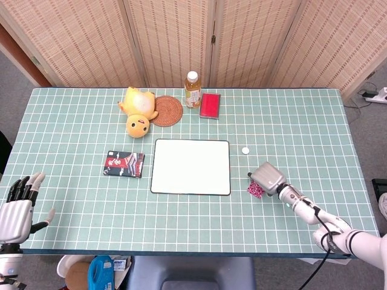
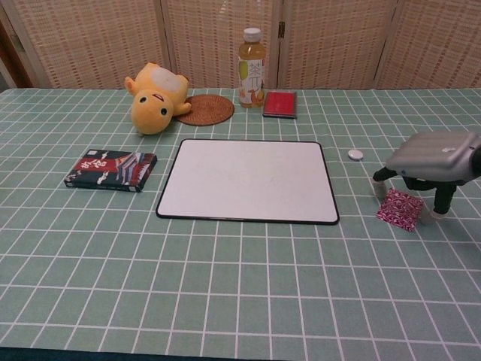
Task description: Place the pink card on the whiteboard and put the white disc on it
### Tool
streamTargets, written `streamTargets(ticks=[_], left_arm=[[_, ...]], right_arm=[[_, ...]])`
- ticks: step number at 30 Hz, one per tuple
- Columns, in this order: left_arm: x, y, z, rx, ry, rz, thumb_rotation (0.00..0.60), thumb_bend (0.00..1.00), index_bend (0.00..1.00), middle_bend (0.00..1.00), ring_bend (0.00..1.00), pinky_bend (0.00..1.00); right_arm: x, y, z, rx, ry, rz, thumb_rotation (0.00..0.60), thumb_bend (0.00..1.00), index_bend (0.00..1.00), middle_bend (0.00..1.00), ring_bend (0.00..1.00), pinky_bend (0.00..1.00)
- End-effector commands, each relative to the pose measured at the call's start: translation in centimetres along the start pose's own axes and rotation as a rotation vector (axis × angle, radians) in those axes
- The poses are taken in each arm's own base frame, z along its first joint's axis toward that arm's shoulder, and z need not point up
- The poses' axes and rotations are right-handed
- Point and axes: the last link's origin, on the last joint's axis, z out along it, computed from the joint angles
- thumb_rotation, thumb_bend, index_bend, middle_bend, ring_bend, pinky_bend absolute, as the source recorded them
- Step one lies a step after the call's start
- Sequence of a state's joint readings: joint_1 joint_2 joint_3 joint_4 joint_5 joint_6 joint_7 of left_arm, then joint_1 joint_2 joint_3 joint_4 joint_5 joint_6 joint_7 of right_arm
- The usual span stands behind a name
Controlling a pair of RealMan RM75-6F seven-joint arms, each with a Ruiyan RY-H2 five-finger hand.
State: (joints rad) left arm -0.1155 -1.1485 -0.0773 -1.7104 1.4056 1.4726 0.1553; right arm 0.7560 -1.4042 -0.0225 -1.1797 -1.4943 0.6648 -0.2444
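Note:
The pink patterned card point(image 2: 400, 208) point(image 1: 255, 190) lies flat on the green grid tablecloth, right of the whiteboard point(image 2: 250, 180) point(image 1: 191, 166). My right hand point(image 2: 430, 162) point(image 1: 266, 176) hovers directly over the card with its fingers spread downward on either side; fingertips look close to the cloth, and I cannot see them holding the card. The small white disc point(image 2: 355, 154) point(image 1: 245, 150) lies on the cloth just beyond the whiteboard's far right corner. My left hand point(image 1: 17, 208) rests empty with fingers apart at the table's near left edge, visible only in the head view.
A dark patterned box point(image 2: 110, 170) lies left of the whiteboard. At the back stand a yellow plush toy point(image 2: 156, 97), a woven coaster point(image 2: 205, 109), a drink bottle point(image 2: 252, 68) and a red case point(image 2: 280, 103). A wicker screen closes off the far side.

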Motion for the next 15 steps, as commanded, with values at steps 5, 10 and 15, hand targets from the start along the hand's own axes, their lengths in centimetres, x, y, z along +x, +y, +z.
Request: streamTargets(ticks=[5, 10, 15], left_arm=[[-0.01, -0.05, -0.03, 0.002, 0.001, 0.0, 0.6, 0.32, 0.0, 0.0, 0.0, 0.0], [-0.04, -0.04, -0.04, 0.002, -0.001, 0.001, 0.6, 0.32, 0.0, 0.0, 0.0, 0.0], [-0.09, -0.07, -0.03, 0.004, -0.003, 0.002, 0.6, 0.32, 0.0, 0.0, 0.0, 0.0]], right_arm=[[-0.07, -0.11, 0.14, 0.003, 0.001, -0.003, 0.6, 0.15, 0.33, 0.94, 1.0, 1.0], [0.01, -0.11, 0.22, 0.0, 0.011, 0.0, 0.6, 0.15, 0.3, 0.94, 1.0, 1.0], [0.01, -0.13, 0.37, 0.001, 0.013, -0.001, 0.6, 0.15, 0.27, 0.94, 1.0, 1.0]])
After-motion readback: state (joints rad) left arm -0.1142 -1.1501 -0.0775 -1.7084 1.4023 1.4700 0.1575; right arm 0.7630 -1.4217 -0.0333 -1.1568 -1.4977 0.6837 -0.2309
